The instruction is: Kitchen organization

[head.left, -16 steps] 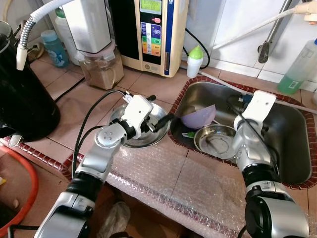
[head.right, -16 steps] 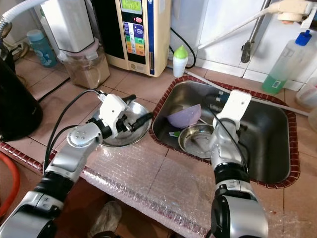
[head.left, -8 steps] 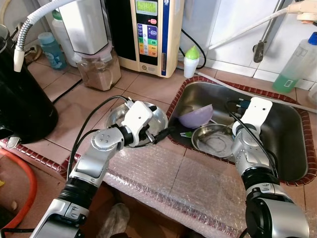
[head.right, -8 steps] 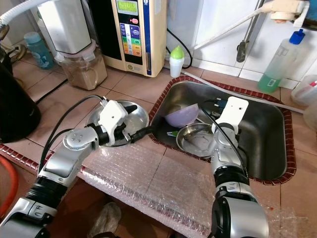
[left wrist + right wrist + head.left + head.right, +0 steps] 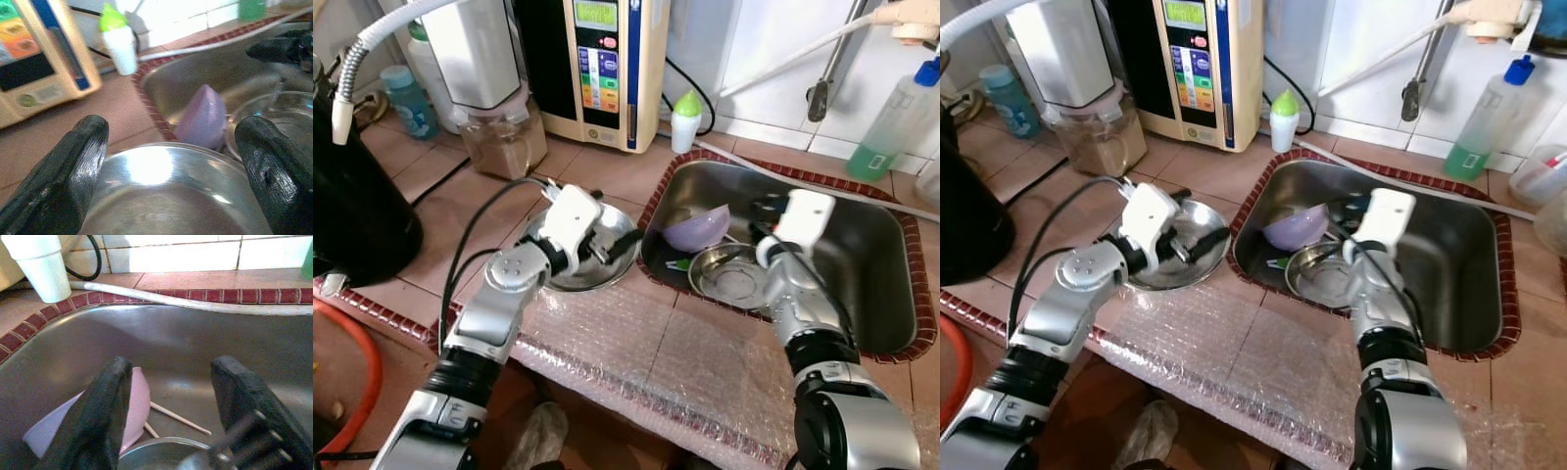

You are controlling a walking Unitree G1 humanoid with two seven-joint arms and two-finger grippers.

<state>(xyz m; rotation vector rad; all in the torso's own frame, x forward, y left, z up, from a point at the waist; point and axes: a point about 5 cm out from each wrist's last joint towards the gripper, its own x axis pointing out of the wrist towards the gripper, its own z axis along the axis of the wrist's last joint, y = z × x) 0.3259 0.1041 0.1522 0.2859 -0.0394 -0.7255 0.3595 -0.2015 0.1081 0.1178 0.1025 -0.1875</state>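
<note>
- Currently, the left gripper (image 5: 171, 161) has its two black fingers spread apart, one on each side of a steel plate (image 5: 597, 257), not touching it as far as the left wrist view shows.
- The steel plate lies on the tiled counter (image 5: 460, 201) just beside the left rim of the sink (image 5: 891, 284).
- The right gripper (image 5: 171, 401) is inside the sink with its fingers spread; nothing is between them.
- Just beyond the right gripper's fingers, a lilac bowl (image 5: 697, 228) leans tilted on the sink's left side.
- A round steel dish (image 5: 732, 277) sits on the sink floor, touching the lilac bowl, below the right gripper.
- Thin sticks (image 5: 178, 417) lie on the sink floor beside the bowl.
- Bubble wrap (image 5: 675, 357) covers the counter's front edge.
- A small white bottle with a green cap (image 5: 684, 121) stands at the counter's back edge, near the sink's far-left corner.
- A beige appliance with a coloured button panel (image 5: 602, 64) stands along the back edge, and a green liquid bottle (image 5: 893, 122) stands behind the sink's far-right corner.
</note>
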